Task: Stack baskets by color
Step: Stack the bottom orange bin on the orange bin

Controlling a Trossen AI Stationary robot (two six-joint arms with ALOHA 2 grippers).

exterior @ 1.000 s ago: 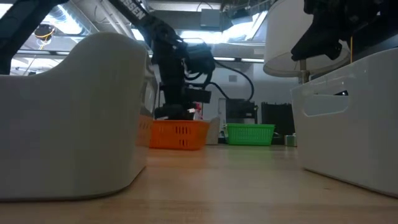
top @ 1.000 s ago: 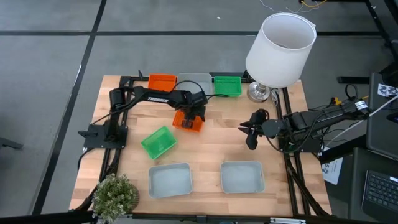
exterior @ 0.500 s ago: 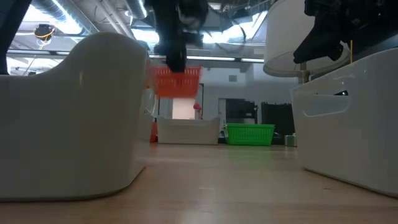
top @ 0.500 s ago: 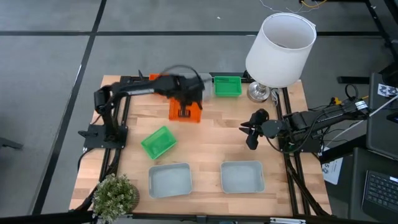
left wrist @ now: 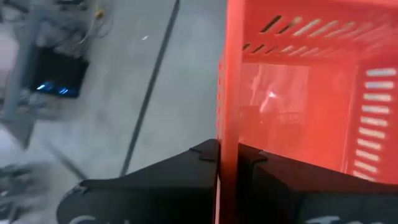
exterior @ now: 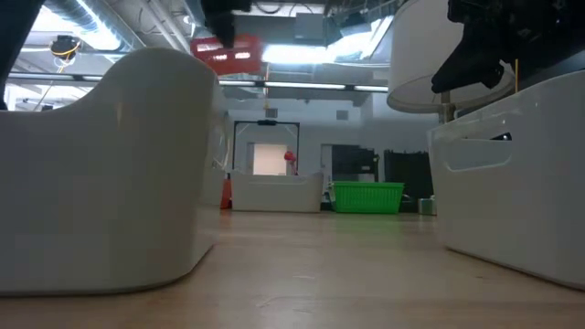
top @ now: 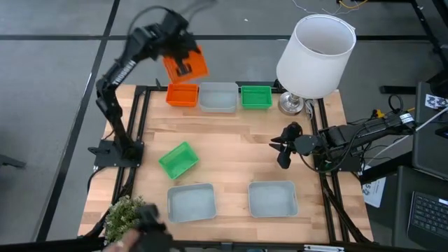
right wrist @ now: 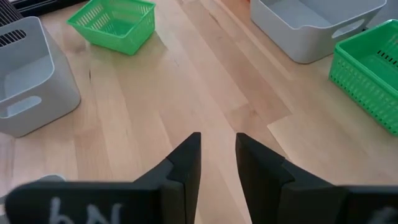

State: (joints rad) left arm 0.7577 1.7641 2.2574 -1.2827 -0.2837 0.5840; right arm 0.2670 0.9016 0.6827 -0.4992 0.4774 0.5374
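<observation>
My left gripper is raised high over the table's far left edge, shut on an orange basket, which also shows up high in the low view. Below it, along the far edge, a second orange basket, a grey-blue one and a green one rest on their bottoms. Another green basket lies slantwise at mid-left. Two grey-blue baskets stand near the front edge. My right gripper hovers open at the right with nothing between its fingers. My left gripper pinches one side wall of the orange basket at its rim, one finger inside the basket and one outside. The basket is lifted clear of the table and hangs tilted in the air.
A big white lampshade on its base stands at the far right corner, and a small potted plant at the near left corner. Bare wood lies in the table's middle, between the far row and the near baskets.
My left gripper has risen steeply and swung toward the table's far left edge, tipping as it went. The orange basket, which sat on the table in the middle behind the green one, has been lifted clear and now hangs tilted high above the far row.
</observation>
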